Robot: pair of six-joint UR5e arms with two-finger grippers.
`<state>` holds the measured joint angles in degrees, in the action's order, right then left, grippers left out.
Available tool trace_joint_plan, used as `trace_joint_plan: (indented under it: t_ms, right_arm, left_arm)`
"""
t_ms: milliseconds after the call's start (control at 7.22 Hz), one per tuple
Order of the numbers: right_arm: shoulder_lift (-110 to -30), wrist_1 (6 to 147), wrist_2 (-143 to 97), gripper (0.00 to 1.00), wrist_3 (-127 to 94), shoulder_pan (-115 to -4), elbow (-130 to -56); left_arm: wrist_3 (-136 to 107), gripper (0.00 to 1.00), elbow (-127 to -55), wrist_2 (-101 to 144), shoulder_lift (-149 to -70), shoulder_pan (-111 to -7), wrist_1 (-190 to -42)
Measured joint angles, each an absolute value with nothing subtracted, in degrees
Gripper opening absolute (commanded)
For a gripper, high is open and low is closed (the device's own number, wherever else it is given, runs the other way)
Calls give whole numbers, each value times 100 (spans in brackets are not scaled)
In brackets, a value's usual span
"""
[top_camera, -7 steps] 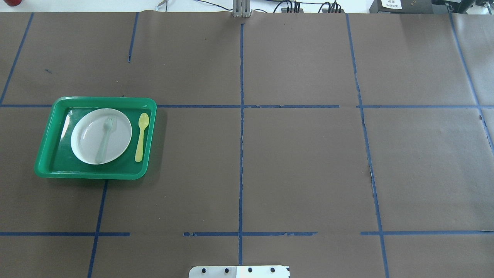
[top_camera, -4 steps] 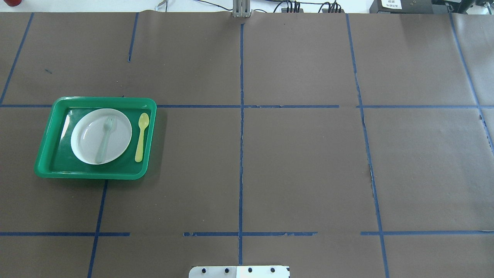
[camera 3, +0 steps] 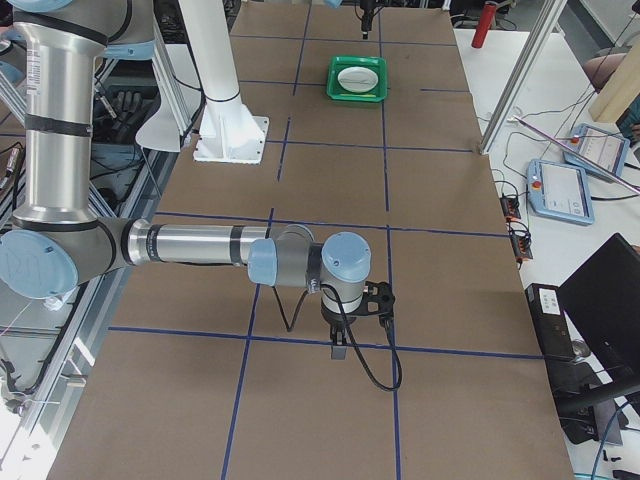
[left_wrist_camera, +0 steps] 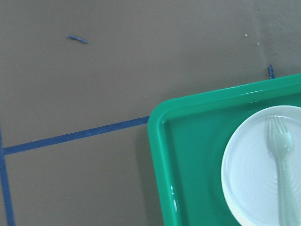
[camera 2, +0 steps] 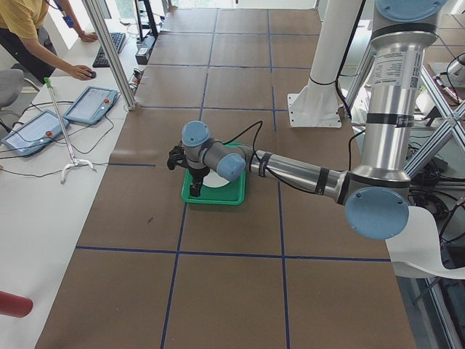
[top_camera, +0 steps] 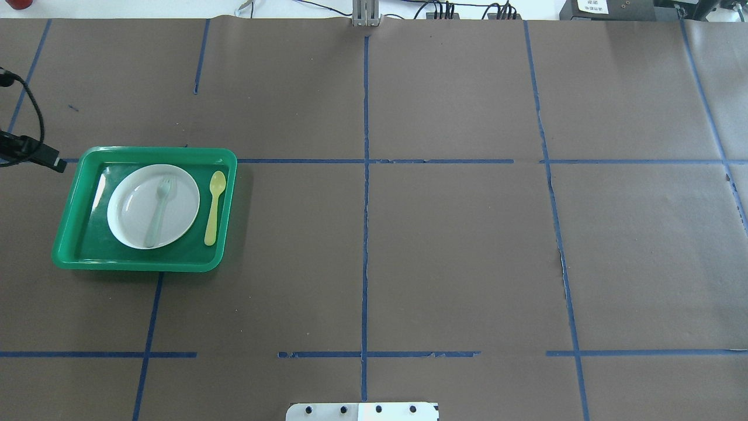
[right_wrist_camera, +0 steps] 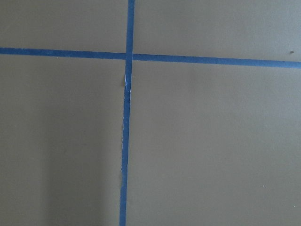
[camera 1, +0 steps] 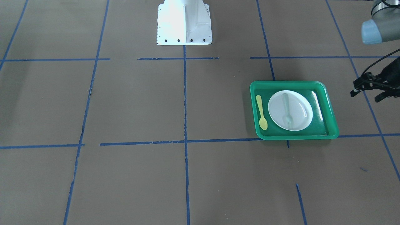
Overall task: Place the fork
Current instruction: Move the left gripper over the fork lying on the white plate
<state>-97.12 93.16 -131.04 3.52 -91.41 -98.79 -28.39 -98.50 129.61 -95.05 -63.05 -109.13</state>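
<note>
The fork (top_camera: 159, 210) lies loose on the plate (top_camera: 131, 204) in the tray (top_camera: 146, 153), so lifting and placing it seem left to do; the left gripper (camera 1: 365, 96) hangs beside the tray with its jaws spread and empty, while I cannot tell the jaws of the right gripper (camera 3: 338, 350).

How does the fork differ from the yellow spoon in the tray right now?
The fork is pale, whitish and slightly see-through; the spoon is solid yellow. The fork lies on the white plate; the spoon lies beside the plate, on the floor of the green tray. The fork ends in short tines, the spoon in a rounded bowl. Both lie flat, roughly parallel, heads pointing away from the robot.
</note>
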Motion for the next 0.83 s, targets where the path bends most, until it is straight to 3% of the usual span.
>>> trace_joint_plan:
  t_ms: [554, 831]
  right_arm:
    - [-9712, 9316, -13105, 100, 352, -9141, -9879]
    - [-9712, 9316, -13105, 100, 352, -9141, -9879]
  left_arm:
    - [-3564, 79, -9325, 12711, -10216, -5289, -10988]
    - [-3671, 63, -9138, 12707, -10345, -5011, -11040]
